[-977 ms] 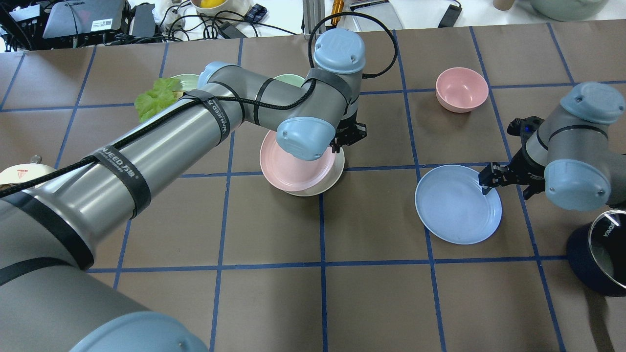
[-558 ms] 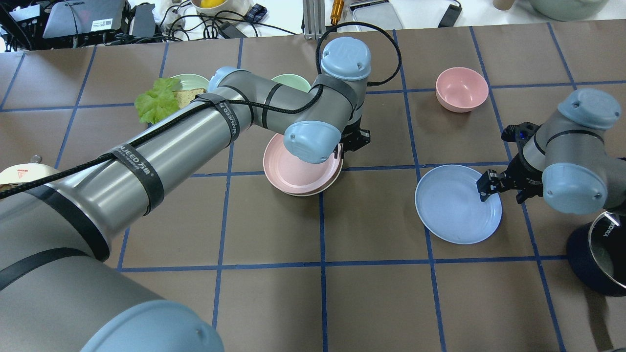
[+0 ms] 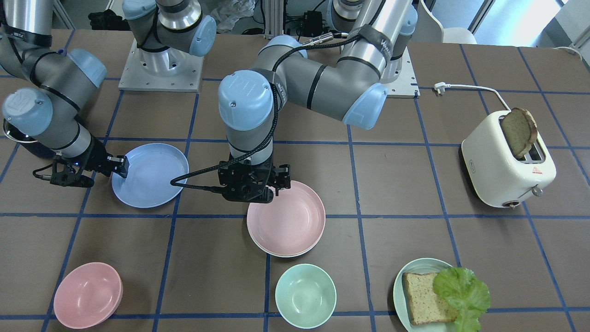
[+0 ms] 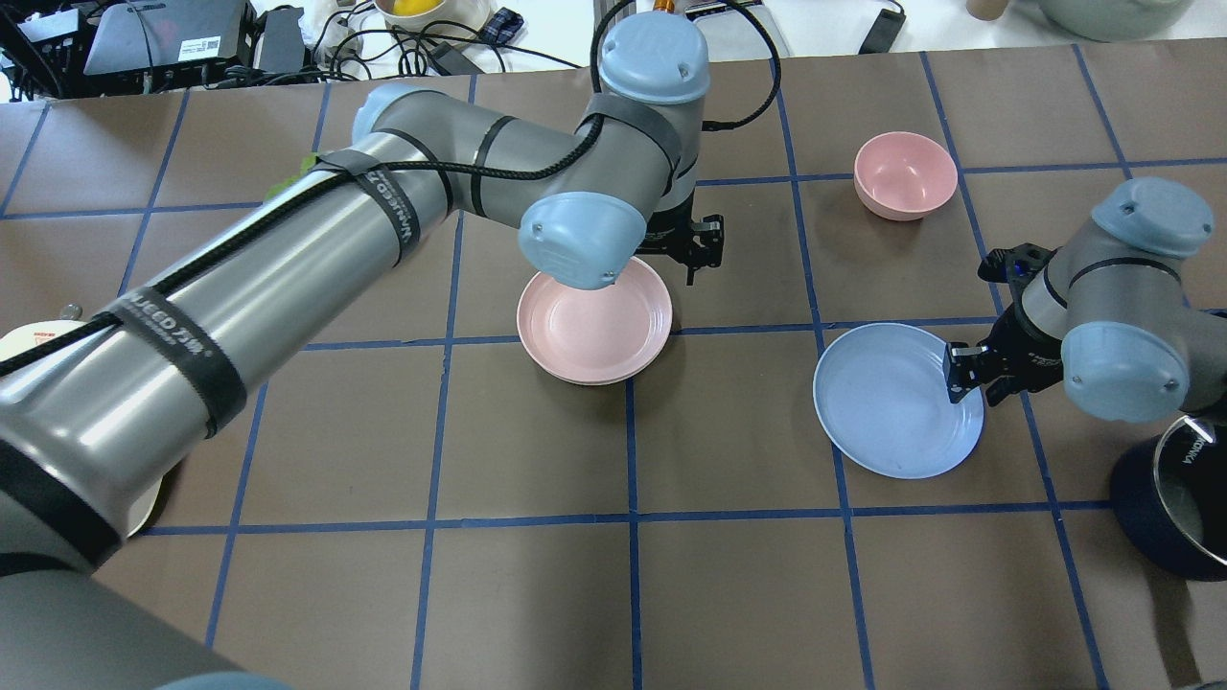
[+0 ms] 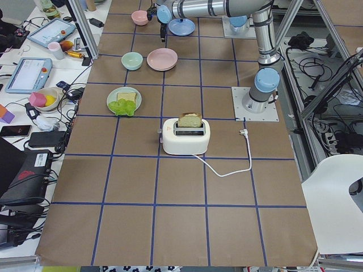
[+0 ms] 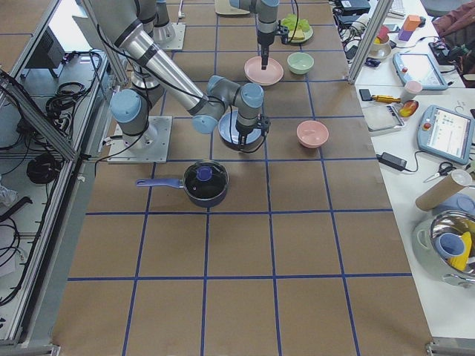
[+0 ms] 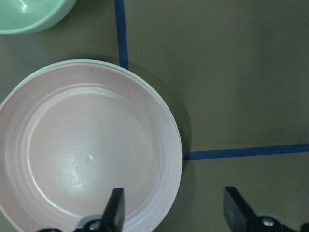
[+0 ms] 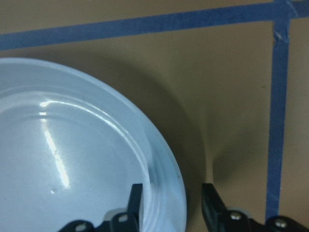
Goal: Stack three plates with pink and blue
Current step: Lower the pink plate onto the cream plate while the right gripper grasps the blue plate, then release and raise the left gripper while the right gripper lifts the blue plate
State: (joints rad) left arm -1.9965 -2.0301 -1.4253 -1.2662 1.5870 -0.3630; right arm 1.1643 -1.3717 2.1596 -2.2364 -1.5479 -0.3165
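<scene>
1. Found the pink plate [image 4: 592,326] lying flat on the cream plate [image 7: 91,61] near the middle of the table [image 4: 729,575], with only a thin pale rim of the lower one showing around it.
2. Found the blue plate [image 4: 887,402] lying alone on the table, well apart from that pair, toward the robot's right.
3. Saw the right gripper [image 8: 171,193] low at the blue plate's edge, jaws apart and straddling the rim, one finger [image 8: 137,200] over the inside and the other outside. Not clamped on it, going by the wrist view.
4. Saw the left gripper [image 7: 174,193] hanging above the pink plate's edge, jaws wide apart and holding nothing, one finger over the plate and one over bare table.
5. Judged two of the three plates as stacked, and the step in hand as the pickup of the blue plate.
6. Judged the next move as calling for a close on the blue rim, a lift clear of the table, a carry across to the stack and a level set-down on the pink plate. Judged it also as calling for the left arm out of the way first.
7. Reckoned on a risk of the thin rim slipping from a pinch at one edge, and of the plate tilting on the lift.
8. Noted, farther out, a pink bowl [image 4: 905,174] beyond the blue plate, a mint bowl [image 3: 305,295] just beyond the stack, a green plate [image 3: 405,272] with bread and lettuce, a toaster [image 3: 507,170], and a dark pot [image 4: 1174,508] near the right arm.
</scene>
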